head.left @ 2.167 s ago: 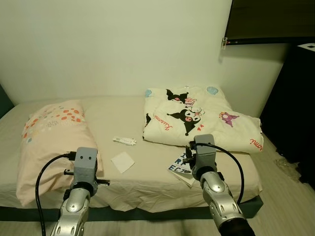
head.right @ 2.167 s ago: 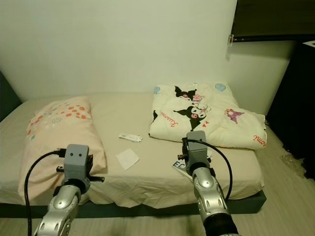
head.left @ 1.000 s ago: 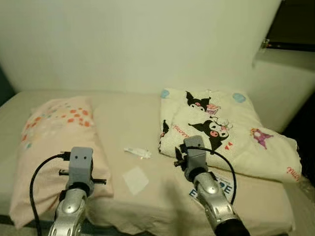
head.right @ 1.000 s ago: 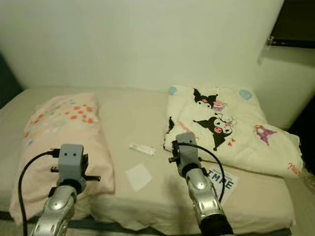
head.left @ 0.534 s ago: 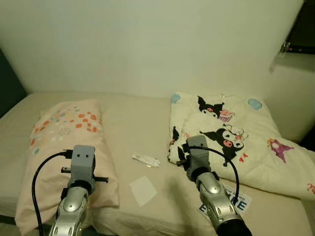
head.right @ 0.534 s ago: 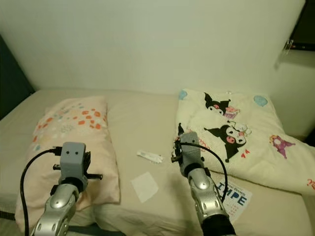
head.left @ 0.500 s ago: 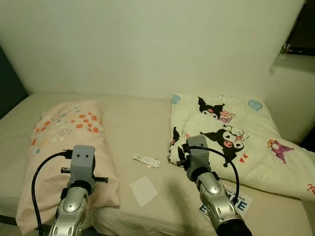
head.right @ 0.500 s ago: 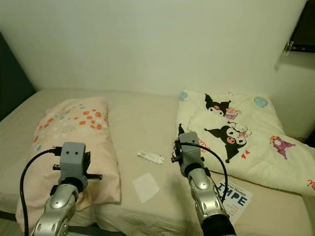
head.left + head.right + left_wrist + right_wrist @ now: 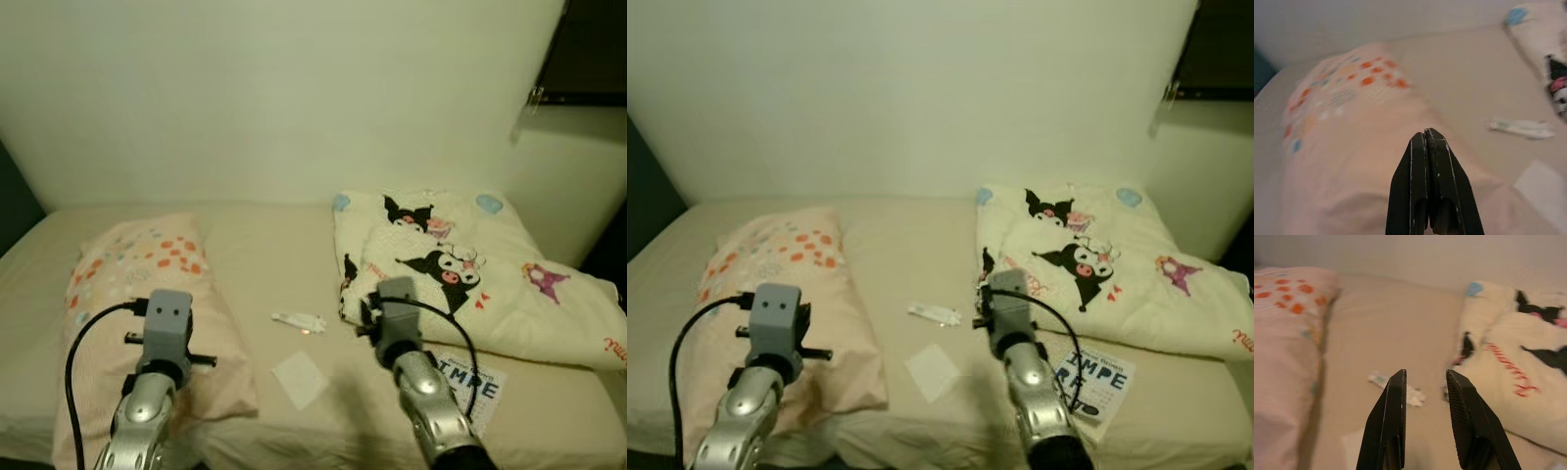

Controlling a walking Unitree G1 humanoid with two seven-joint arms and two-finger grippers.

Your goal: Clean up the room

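- The robot has turned left since a moment ago, putting the small white wrapper (image 9: 300, 321) and flat white paper square (image 9: 300, 379) on the beige bed (image 9: 255, 255) ahead.
- Right gripper (image 9: 1425, 382) hangs parted high to the right of the wrapper, not lined up to grab it; left gripper (image 9: 1426, 139) rides clenched and empty above the pink spotted pillow (image 9: 118, 284).

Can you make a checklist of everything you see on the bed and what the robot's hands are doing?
Surface: beige bed, sheet a little wrinkled.
Job's things: small white wrapper and a flat white paper square lie apart mid-bed; a printed booklet lies at the quilt's front edge.
Clutter: nothing seen beyond those.
Bedding: pink spotted pillow on the robot's left; folded cartoon quilt on its right.
Grippers: left tool shut, holding nothing, above the pillow; right tool open, empty, high to the right of the wrapper.
Cables: a black cable loops off each wrist.
Surroundings: plain pale wall; dark furniture at upper right.
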